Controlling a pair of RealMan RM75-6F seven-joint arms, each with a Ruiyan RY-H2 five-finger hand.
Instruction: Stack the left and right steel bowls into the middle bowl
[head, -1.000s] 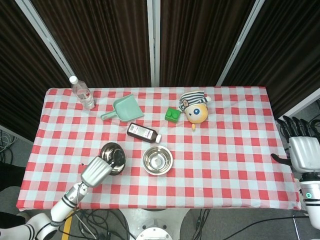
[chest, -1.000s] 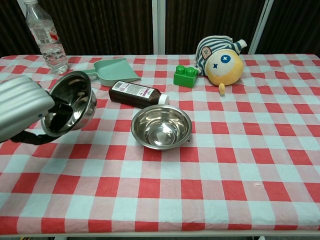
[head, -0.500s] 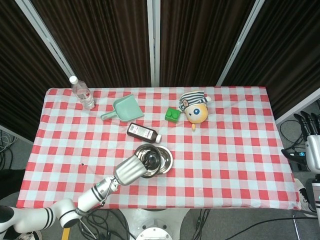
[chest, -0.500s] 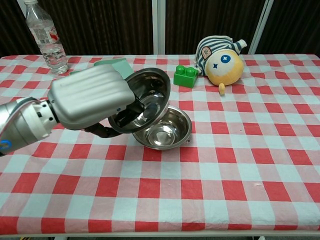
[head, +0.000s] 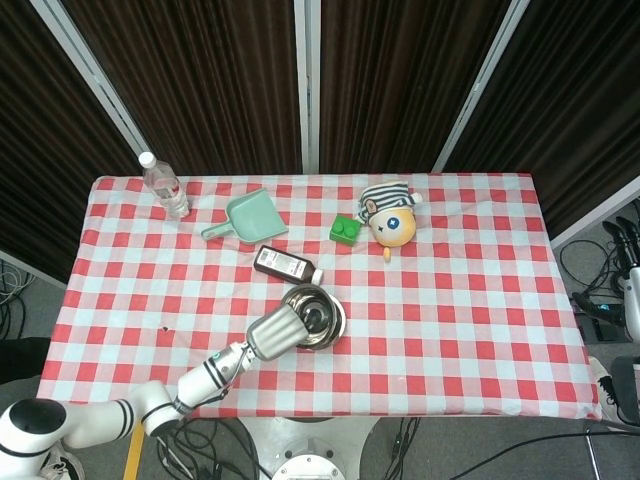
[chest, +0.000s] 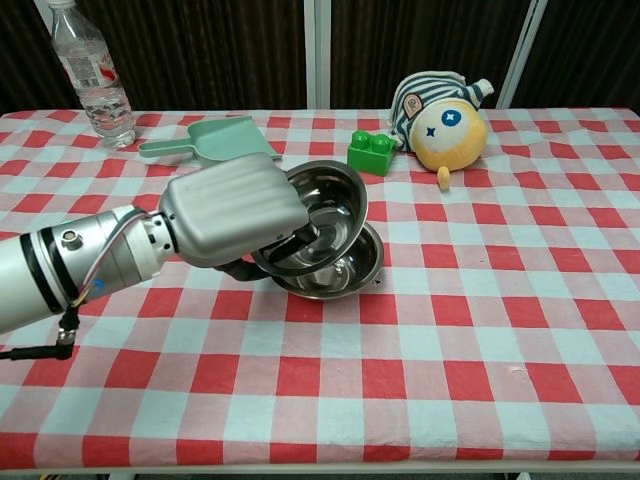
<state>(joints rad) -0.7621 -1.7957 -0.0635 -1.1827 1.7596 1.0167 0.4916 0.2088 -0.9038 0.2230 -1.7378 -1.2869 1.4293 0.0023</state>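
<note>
My left hand (chest: 230, 220) grips a steel bowl (chest: 322, 212) by its near rim and holds it tilted, opening facing left and up. The bowl's lower edge dips into the middle steel bowl (chest: 350, 275), which stands on the checked cloth; whether the two touch is unclear. In the head view the left hand (head: 275, 333) and the held bowl (head: 312, 308) cover most of the middle bowl (head: 335, 325). No third bowl shows. My right hand (head: 630, 240) is off the table at the far right edge, only its raised, spread fingers visible, holding nothing.
Along the back stand a water bottle (head: 165, 185), a green scoop (head: 250, 215), a green block (head: 346, 229) and a striped plush toy (head: 390, 220). A brown bottle (head: 287, 265) lies just behind the bowls. Red-checked cloth (chest: 480, 330) covers the table.
My left hand carried the bowl from the left side rightward to over the middle bowl and lowered it toward it. The right hand drew back to the right, nearly out of the head view.
</note>
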